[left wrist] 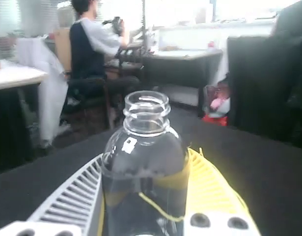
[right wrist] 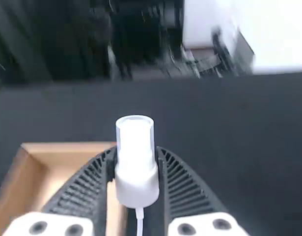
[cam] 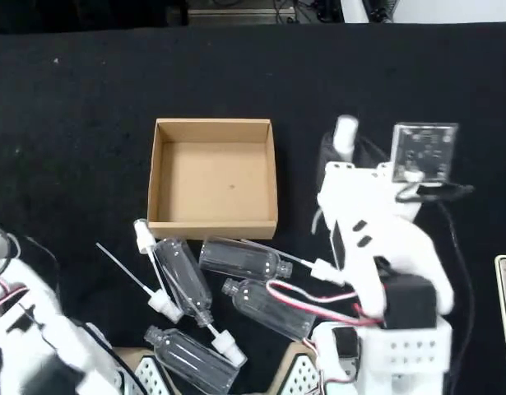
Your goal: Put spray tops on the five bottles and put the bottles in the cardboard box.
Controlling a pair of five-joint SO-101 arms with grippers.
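The left gripper is clamping a clear bottle by its body, open neck pointing up, probably so that a top can drop straight in. The right gripper is pinching a white spray top at the collar, with its dip tube hanging down, just right of the cardboard box, which is holding nothing yet. Four other bottles are lying uncapped near the box's near wall, among loose spray tops. The tube's end is running off the frame. The left arm is smearing at the near-left corner, so I cannot tell how far the top is sitting from the neck.
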